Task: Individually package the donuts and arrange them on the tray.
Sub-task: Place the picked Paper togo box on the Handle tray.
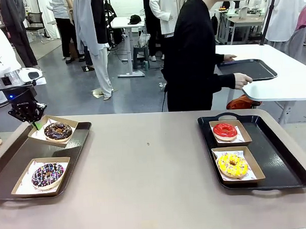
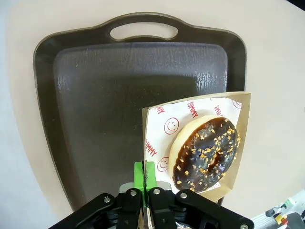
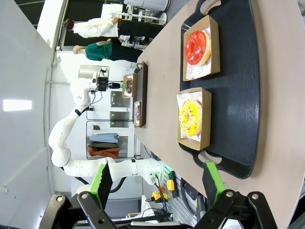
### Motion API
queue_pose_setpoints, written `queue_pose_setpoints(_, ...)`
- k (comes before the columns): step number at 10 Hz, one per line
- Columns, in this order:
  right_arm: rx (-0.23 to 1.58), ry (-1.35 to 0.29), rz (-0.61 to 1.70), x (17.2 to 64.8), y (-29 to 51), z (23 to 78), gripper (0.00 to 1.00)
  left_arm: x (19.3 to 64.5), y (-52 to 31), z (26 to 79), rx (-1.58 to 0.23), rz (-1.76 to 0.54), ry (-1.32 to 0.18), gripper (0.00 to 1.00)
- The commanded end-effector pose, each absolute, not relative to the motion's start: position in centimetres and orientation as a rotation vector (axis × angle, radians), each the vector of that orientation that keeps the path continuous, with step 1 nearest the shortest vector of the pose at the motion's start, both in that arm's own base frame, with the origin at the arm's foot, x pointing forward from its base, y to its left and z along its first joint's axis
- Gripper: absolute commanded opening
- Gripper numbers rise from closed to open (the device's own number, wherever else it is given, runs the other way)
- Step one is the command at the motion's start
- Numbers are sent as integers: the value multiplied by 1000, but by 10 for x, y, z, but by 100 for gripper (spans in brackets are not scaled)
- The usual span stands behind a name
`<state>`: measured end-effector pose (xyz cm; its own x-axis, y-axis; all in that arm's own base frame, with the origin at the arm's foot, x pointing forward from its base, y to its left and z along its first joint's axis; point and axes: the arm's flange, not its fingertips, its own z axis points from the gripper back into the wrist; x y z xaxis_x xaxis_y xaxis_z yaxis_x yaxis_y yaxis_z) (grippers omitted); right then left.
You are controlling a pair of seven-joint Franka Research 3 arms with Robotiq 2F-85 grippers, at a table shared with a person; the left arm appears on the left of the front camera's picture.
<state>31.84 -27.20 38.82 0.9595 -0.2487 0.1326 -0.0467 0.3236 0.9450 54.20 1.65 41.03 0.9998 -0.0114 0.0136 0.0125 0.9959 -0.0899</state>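
Observation:
On and above the left black tray (image 1: 23, 160) are two chocolate donuts, each in a brown cardboard box. My left gripper (image 1: 36, 124) is shut on the edge of the far box (image 2: 238, 102), which holds the nut-sprinkled chocolate donut (image 1: 57, 131) (image 2: 206, 152). Its green pads (image 2: 139, 174) pinch the box's paper-lined rim above the tray (image 2: 95, 95). The chocolate donut with purple sprinkles (image 1: 47, 174) sits in the near box. On the right tray (image 1: 277, 160) (image 3: 233, 95) the red donut (image 1: 225, 130) (image 3: 197, 47) and the yellow donut (image 1: 232, 165) (image 3: 189, 117) rest in their boxes. Off to the side of that tray, my right gripper (image 3: 157, 183) hangs open.
The tan tabletop (image 1: 150, 165) stretches bare between the two trays. Across it a person in black (image 1: 193, 52) faces away, hands on another dark tray (image 1: 247, 70) on a white table (image 1: 288, 78). My left arm (image 3: 81, 95) appears far off in the right wrist view.

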Motion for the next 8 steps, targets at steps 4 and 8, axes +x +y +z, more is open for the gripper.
queue_pose_setpoints(4,1235,-268,-144,316,-271,390,100,548,6,400,-18,-43,-6,1)
queue_pose_setpoints(8,1235,-268,-144,316,-271,390,100,549,3,394,-28,-44,-6,1)
